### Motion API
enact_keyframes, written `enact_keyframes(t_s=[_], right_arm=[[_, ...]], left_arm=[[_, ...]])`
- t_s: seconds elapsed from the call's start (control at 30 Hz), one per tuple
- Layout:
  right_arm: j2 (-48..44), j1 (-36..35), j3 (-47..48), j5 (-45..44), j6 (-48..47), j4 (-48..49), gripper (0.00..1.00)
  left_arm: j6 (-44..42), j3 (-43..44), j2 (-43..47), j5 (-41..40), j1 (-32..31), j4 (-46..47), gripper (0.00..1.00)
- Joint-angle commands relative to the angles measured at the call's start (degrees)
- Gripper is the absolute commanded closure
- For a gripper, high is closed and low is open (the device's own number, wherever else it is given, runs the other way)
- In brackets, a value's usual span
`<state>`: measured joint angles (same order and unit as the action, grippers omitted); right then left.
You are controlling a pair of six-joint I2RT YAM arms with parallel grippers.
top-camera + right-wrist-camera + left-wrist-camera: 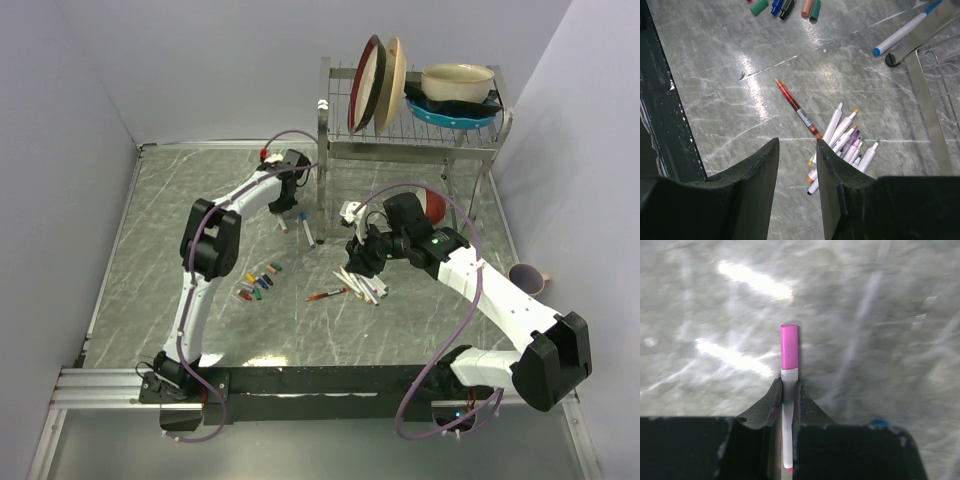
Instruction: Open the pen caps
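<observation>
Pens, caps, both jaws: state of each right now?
Left jaws: shut on the pink-capped pen, on its barrel.
Pink cap: on its pen.
Right jaws: open, empty.
Pen pile: uncapped, tips bare.
Loose caps: off, lying clustered.
Blue-capped pen: capped, lying flat.

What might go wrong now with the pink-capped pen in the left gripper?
The left gripper pinches the pen only on its thin barrel below the pink cap, so it may slip or twist when the cap is pulled. The right gripper hangs open over the uncapped pens and might scatter them.
</observation>
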<state>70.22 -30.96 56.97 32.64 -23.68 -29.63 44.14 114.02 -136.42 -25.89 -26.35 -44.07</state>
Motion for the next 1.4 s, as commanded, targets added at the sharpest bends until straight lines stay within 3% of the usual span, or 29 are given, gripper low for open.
enact_keyframes(t_s=[0.0, 0.13, 0.47, 0.6, 0.7, 0.77, 0.83, 0.87, 0.9, 1.0, 1.17, 1.27, 1.37], right_arm=[[-1.84, 0.29, -0.19, 1.54, -0.75, 0.71, 0.57], [-1.92, 0.2, -0.46, 2.6, -1.36, 0.54, 0.57], [-6.75, 0.55, -2.74, 8.66, -2.51, 2.9, 0.57], [-11.57, 0.81, -5.45, 9.72, -1.64, 6.24, 0.56], [-17.37, 1.51, -10.54, 7.35, 1.53, 14.84, 0.53], [-18.45, 3.09, -11.7, 12.16, 4.16, 18.63, 0.43], [-16.7, 5.89, -13.81, 17.16, 10.28, 24.31, 0.18], [-15.56, 6.78, -14.69, 23.28, 12.58, 26.7, 0.16], [-13.02, 7.4, -15.22, 24.73, 14.0, 27.16, 0.0], [-9.58, 7.76, -13.47, 28.08, 13.92, 23.57, 0.0], [-9.22, 7.84, -19.07, 33.09, 26.12, 36.9, 0.0], [-6.42, 7.84, -20.76, 42.13, 29.56, 42.36, 0.0], [-2.11, 7.58, -18.05, 45.06, 26.86, 37.03, 0.0]], left_arm=[[-1.86, -12.74, 6.12, -4.97, 3.23, -2.27, 0.99], [-2.57, -31.86, 22.39, 1.97, 6.22, 13.54, 0.99], [-3.45, -65.38, 60.25, 29.38, 10.44, 47.64, 0.99], [2.51, -82.24, 72.59, 41.25, 10.44, 65.04, 0.99], [10.07, -92.52, 78.84, 48.29, 8.96, 81.73, 0.99], [14.65, -96.95, 82.0, 47.35, 6.32, 92.78, 0.99], [14.75, -100.73, 83.85, 43.75, -0.17, 96.7, 0.99], [14.4, -101.62, 84.82, 39.55, -5.24, 99.33, 0.99], [14.05, -102.76, 85.09, 37.77, -7.64, 100.92, 0.99], [13.78, -105.13, 84.3, 32.32, -13.81, 107.76, 0.99], [13.96, -107.16, 79.65, 26.07, -20.13, 116.75, 0.99], [13.69, -105.68, 75.88, 22.38, -22.59, 119.83, 0.99], [13.52, -103.92, 72.01, 21.06, -24.18, 122.12, 0.99]])
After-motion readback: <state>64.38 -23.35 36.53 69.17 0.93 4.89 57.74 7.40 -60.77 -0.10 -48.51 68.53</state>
